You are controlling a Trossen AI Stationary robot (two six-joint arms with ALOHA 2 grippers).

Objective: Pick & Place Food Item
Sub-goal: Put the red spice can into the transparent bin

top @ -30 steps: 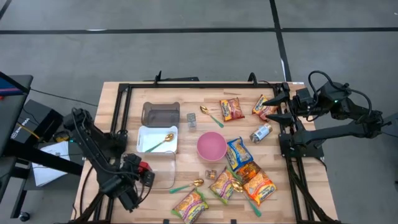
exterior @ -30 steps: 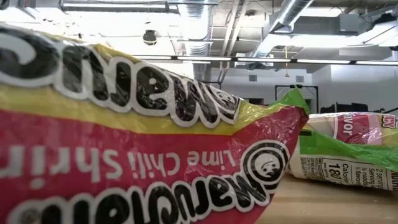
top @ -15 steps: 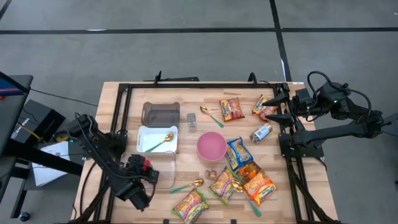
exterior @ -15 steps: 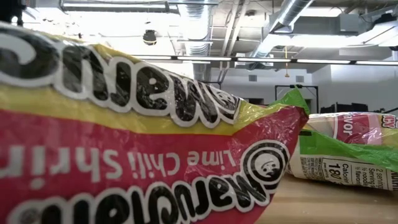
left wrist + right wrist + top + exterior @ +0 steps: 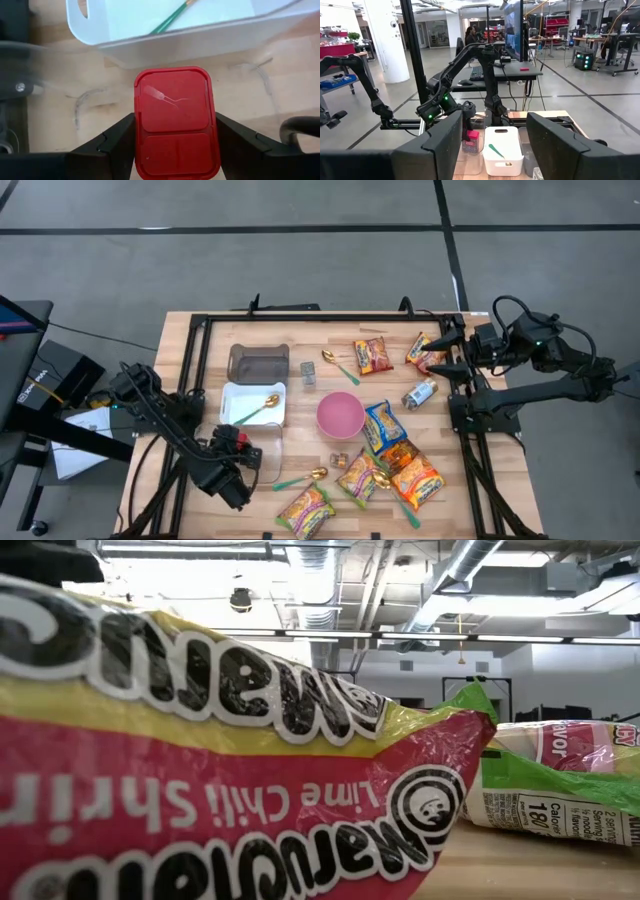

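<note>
My left gripper (image 5: 238,446) is near the table's near left corner, shut on a small red rectangular box (image 5: 175,120). Box and gripper hang over a clear plastic container (image 5: 264,460), whose see-through walls show around the box in the left wrist view. Beyond it stands a white bin (image 5: 165,30) holding a green-handled spoon (image 5: 258,407). Several ramen packets (image 5: 385,430) lie on the table's right half. One packet (image 5: 200,770) fills the low view. My right gripper (image 5: 436,354) waits level at the far right, open, with nothing between its fingers. My left gripper pinches the red box by its two long sides (image 5: 139,131) between its two fingers, at the box's end nearer the wrist. The fingers (image 5: 116,139) slant down from the table's near left. Whether the box touches the clear container's floor, I cannot tell.
A grey bin (image 5: 258,362) stands beyond the white one. A pink bowl (image 5: 340,415) sits mid-table, with a small tin (image 5: 308,373), a silver wrapped item (image 5: 420,393) and loose spoons (image 5: 300,477) around it. A black frame (image 5: 195,370) borders the work area.
My left gripper has sunk and moved toward the table's right edge, over the clear container, still holding the red box.
</note>
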